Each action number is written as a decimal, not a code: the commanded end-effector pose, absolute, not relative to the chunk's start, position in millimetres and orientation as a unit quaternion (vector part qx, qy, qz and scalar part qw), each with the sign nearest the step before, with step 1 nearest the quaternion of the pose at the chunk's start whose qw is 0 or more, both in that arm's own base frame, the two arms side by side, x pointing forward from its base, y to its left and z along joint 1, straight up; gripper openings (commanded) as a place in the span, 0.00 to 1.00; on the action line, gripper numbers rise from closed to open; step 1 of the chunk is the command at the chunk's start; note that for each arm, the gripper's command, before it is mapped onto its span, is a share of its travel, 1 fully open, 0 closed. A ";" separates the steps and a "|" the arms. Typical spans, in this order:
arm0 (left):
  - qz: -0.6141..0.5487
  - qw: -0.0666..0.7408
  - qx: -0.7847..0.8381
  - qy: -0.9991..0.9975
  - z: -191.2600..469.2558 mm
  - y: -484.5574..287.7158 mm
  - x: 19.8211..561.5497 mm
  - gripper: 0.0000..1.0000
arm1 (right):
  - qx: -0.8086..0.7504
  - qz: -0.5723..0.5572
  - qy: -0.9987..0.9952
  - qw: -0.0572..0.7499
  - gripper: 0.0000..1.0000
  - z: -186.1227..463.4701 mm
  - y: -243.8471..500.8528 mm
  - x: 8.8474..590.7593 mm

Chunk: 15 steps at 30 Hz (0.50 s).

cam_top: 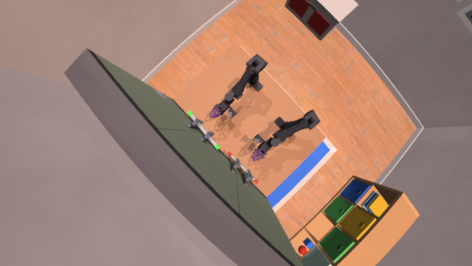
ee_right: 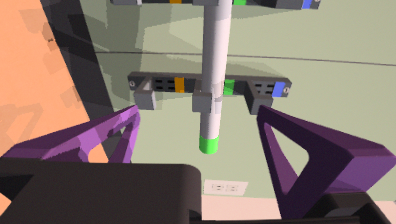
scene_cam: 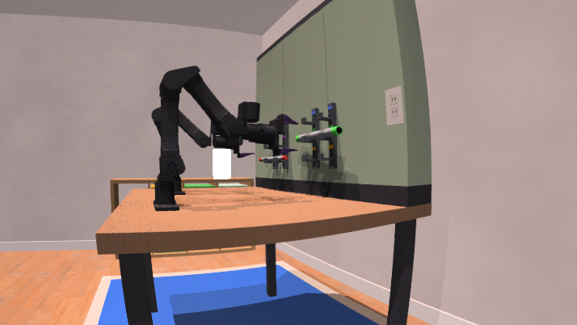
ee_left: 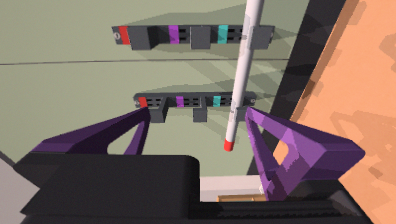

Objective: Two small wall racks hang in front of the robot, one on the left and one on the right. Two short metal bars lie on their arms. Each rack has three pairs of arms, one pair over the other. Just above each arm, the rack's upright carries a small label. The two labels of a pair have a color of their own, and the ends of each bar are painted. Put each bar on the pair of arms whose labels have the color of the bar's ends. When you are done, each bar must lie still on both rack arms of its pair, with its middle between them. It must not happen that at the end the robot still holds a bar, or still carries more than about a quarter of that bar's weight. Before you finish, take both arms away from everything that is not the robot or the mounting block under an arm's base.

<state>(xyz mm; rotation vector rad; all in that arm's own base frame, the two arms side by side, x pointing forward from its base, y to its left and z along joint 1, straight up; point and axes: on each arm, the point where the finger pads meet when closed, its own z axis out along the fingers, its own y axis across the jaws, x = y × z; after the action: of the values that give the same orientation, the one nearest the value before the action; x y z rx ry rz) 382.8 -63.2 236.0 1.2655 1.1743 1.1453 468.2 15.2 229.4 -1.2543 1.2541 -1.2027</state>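
The green-ended bar (cam_top: 203, 130) (scene_cam: 317, 134) (ee_right: 215, 55) lies on the middle arms of one rack (scene_cam: 332, 158) (ee_right: 165, 84), at the green labels, its middle roughly between them. The thinner red-ended bar (cam_top: 243, 168) (scene_cam: 271, 158) (ee_left: 241, 70) lies on the lowest arms of the other rack (ee_left: 161, 101), at the teal labels; that rack's red labels sit over its top arms. My right gripper (cam_top: 215, 113) (ee_right: 198, 111) is open and empty, off the green-ended bar's end. My left gripper (cam_top: 258, 155) (ee_left: 197, 112) is open and empty in front of the red-ended bar's rack.
The green wall panel (cam_top: 198, 165) (scene_cam: 364, 61) carries both racks and stands at the back of the table (scene_cam: 242, 222). An outlet (scene_cam: 393, 106) (ee_right: 225, 187) is on the panel beyond the green-ended bar's rack. Space separates both grippers from the racks in the top view.
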 end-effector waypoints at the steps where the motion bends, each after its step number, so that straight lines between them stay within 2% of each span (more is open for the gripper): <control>1: 0.483 0.517 0.515 0.483 247.9 -59.4 381.8 1.00 | -0.498 -0.501 0.512 0.489 1.00 245.6 20.3 461.7; 15: 0.483 0.517 0.515 0.483 244.1 -59.3 383.8 1.00 | -0.499 -0.501 0.511 0.489 1.00 246.3 34.3 458.0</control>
<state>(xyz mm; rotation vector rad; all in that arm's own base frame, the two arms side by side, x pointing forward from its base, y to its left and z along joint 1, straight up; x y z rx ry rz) 382.8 -63.4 236.0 1.2660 1.1734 1.1443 462.9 35.0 230.0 -1.2567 1.2537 -1.2057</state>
